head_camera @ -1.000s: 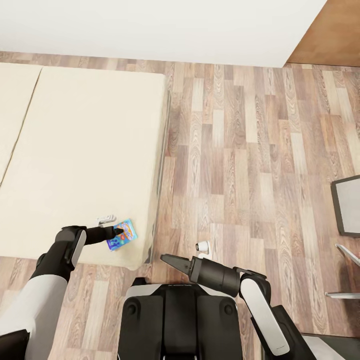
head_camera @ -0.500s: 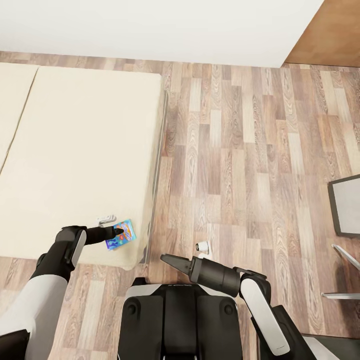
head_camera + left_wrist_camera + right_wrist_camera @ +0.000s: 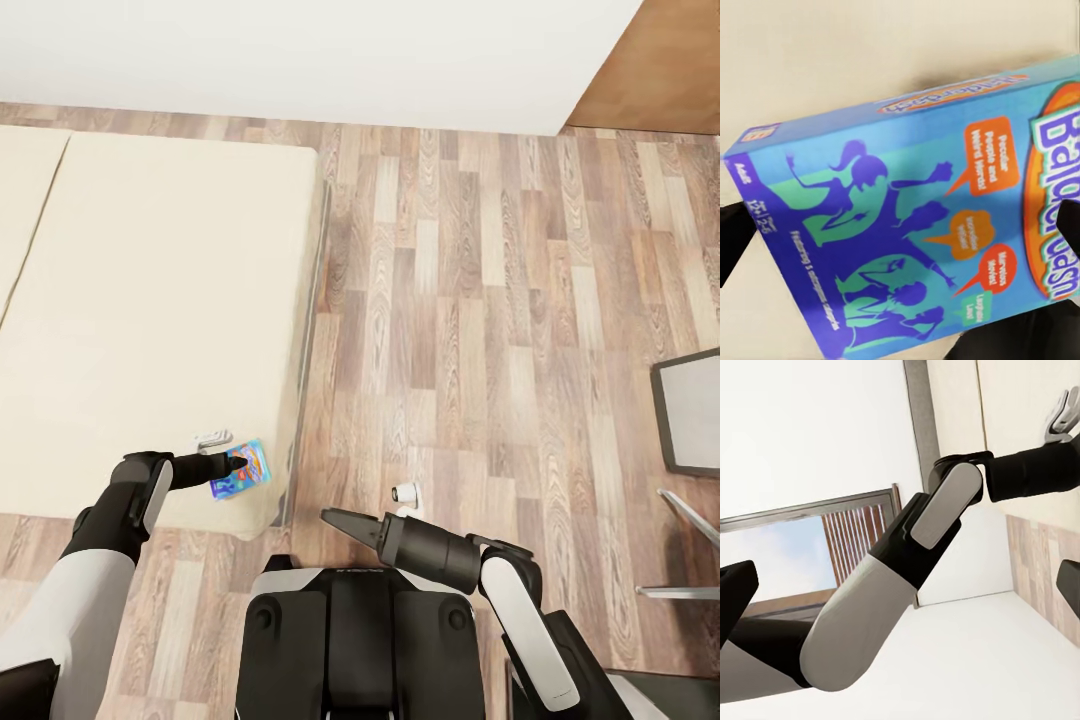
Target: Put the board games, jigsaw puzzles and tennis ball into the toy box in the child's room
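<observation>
A small blue board game [image 3: 243, 472] with orange-yellow print hangs over the near corner of the beige bed [image 3: 150, 300]. My left gripper [image 3: 235, 464] is shut on it. In the left wrist view the box [image 3: 907, 217] lies across the frame with dark fingertips [image 3: 735, 240] at either side. My right gripper [image 3: 335, 519] is held in front of my trunk, pointing left, with nothing in it. Its fingertips [image 3: 736, 585] stand far apart, so it is open. The toy box, the table, the jigsaw puzzles and the tennis ball are out of view.
Wood-plank floor [image 3: 470, 300] stretches to the right of the bed. A white wall [image 3: 300, 50] runs along the far side, with a brown panel [image 3: 660, 70] at the far right. A dark-framed grey panel [image 3: 690, 410] and metal bars [image 3: 690, 515] stand at the right edge.
The whole picture has shifted: the bed and floor slide left in view, so the camera has moved right. Both arms and the held board game keep their places relative to my trunk.
</observation>
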Robot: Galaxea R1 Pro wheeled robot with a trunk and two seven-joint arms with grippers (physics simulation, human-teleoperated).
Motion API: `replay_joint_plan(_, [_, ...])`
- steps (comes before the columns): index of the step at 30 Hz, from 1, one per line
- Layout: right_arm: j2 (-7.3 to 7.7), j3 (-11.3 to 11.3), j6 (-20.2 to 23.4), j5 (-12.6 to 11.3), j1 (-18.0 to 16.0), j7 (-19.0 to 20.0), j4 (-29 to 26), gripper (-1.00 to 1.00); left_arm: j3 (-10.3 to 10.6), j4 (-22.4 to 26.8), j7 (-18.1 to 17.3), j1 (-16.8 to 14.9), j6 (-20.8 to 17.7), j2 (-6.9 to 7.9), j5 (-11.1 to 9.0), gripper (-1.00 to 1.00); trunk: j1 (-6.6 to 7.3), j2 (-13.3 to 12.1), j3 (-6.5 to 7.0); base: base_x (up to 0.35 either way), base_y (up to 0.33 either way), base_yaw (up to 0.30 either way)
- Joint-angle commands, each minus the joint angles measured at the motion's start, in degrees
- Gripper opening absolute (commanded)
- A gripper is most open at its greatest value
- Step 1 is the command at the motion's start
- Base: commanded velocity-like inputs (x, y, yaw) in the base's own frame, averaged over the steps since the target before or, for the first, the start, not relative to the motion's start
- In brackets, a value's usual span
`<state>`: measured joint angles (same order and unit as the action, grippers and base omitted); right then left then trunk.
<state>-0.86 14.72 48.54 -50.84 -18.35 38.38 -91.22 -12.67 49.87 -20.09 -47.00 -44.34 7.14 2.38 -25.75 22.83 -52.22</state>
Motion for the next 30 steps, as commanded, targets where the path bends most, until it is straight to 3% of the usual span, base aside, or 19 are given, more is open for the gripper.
replay_joint_plan(1, [-0.02,-0.05,0.33,-0.14,-0.02,0.03,-0.01,1.0,-0.15,0.06,-0.37,-0.02,-0.3,-0.02,0.26,1.0,-0.03,0.09,-0.06,0.0,-0.043,0.0])
replay_joint_plan(19, [-0.09,-0.05,0.33,-0.14,0.0,-0.11,-0.01,1.0,-0.16,0.06,-0.47,-0.02,-0.31,-0.02,0.26,1.0,-0.03,0.09,-0.06,0.0,-0.005,0.0])
replay_joint_plan(25, [-0.78,-0.21,0.33,-0.14,0.22,-0.34,-0.01,1.0,-0.28,-0.73,-1.23,-0.02,-0.28,-1.97,-0.81,1.0,-0.03,0.09,-0.06,0.0,0.0,0.0])
replay_joint_plan(30, [-0.82,-0.22,0.33,-0.14,0.24,-0.33,-0.01,1.0,-0.29,-0.73,-1.29,-0.02,-0.29,-2.1,-0.51,1.0,-0.03,0.09,-0.06,0.0,0.0,0.0])
